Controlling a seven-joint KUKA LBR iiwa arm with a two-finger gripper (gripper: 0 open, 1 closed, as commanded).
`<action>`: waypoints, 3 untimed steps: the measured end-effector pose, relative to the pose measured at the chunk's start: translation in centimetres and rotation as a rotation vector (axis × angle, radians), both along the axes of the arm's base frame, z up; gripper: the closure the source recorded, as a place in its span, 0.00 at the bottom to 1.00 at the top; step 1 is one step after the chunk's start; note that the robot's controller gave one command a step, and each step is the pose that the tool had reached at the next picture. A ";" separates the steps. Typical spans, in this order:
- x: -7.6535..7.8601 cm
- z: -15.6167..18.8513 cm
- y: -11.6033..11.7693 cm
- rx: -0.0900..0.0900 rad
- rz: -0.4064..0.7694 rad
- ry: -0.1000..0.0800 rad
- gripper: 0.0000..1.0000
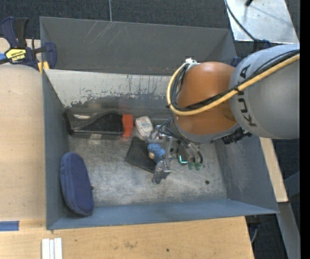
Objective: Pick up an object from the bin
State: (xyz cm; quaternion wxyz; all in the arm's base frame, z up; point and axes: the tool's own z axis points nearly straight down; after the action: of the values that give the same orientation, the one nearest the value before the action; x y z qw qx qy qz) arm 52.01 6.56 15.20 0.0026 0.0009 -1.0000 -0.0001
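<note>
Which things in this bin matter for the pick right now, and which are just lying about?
In play: pincer; flat black piece at its tip, mid-bin; small blue thing beside it.
Lying about: blue oval pouch, front left; long black case, orange piece and white lump at the back.

- Bright, even light falls from above onto the bin [139, 47]; its far wall shows a pale lit band low down, with darker metal above.
- The arm's orange cover [203, 101] carries a soft, broad sheen.
- A dim shadow lies on the floor by the bin's right wall, under that cover.
</note>
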 end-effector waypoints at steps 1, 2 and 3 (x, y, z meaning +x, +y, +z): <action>2.1 -7.6 -5.7 -0.001 -0.090 -0.006 0.00; 3.1 -7.8 -4.4 -0.003 -0.058 -0.011 0.00; 3.4 -7.5 -4.4 -0.001 -0.059 -0.024 1.00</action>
State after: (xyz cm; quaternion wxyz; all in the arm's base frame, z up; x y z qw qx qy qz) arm 55.43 2.17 7.70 -0.0092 -0.0287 -0.9995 0.0002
